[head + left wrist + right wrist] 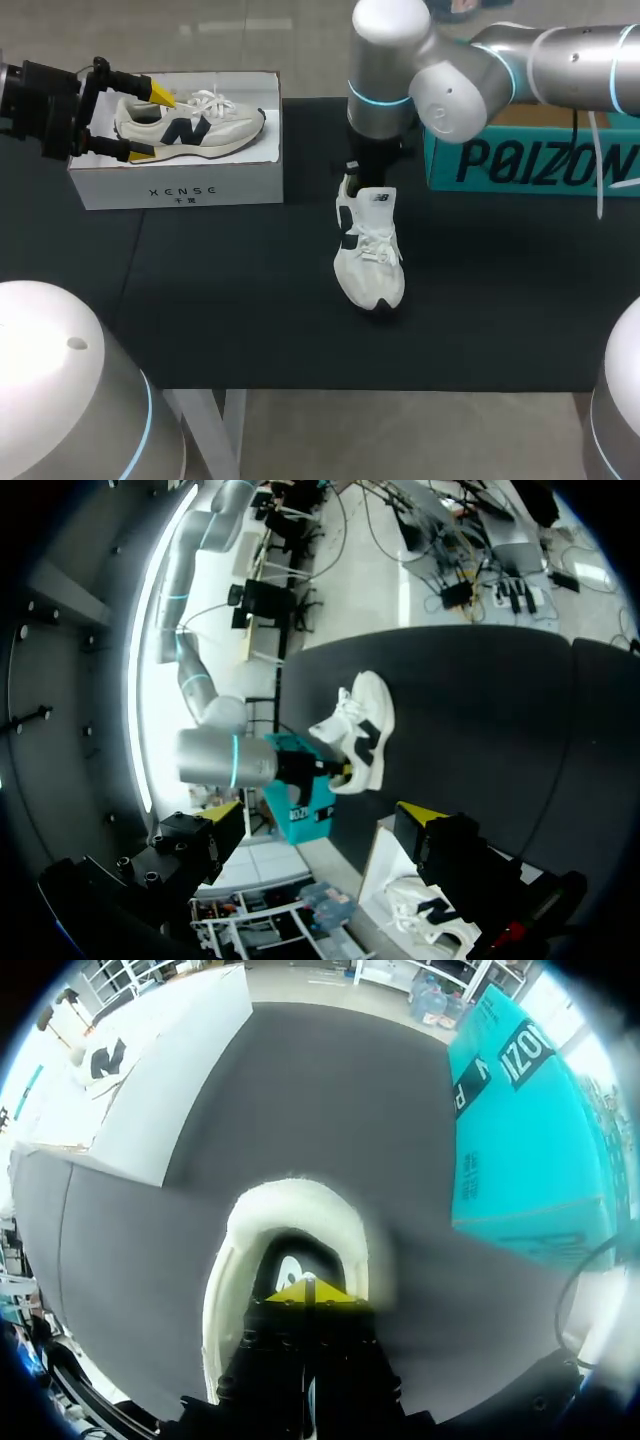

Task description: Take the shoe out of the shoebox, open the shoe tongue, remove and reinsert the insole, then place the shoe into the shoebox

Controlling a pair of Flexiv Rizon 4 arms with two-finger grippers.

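Leftmost, the left claw [150, 125] hangs at the heel end of the white box [180, 190], its yellow tips wide apart and clamped on nothing. In the left wrist view both fingers stand well clear of each other, with the box just under them. It looks parked there, out of the way but close to the box, probably to be ready when something goes back in. The white box sits open near the desk's [250, 320] far left edge, and a cream trainer [190, 125] lies on its side in it. The task's shoe [372, 265] is already out of the box. It stands upright on its sole in the middle of the desk, toe toward the robot and well apart from both boxes, which leaves room to work around it. The right arm [420, 60] comes down steeply over its heel. In the right wrist view the right claw [308, 1290] is inside the shoe's collar with its tips pressed together. I cannot tell whether they pinch the insole or only meet. That pose suits the insole step, since reaching in from above with narrow fingers is the way past the collar. Furthest right, a teal box [530, 160] rests at the desk's far edge, beside the arm, and neither claw touches it.
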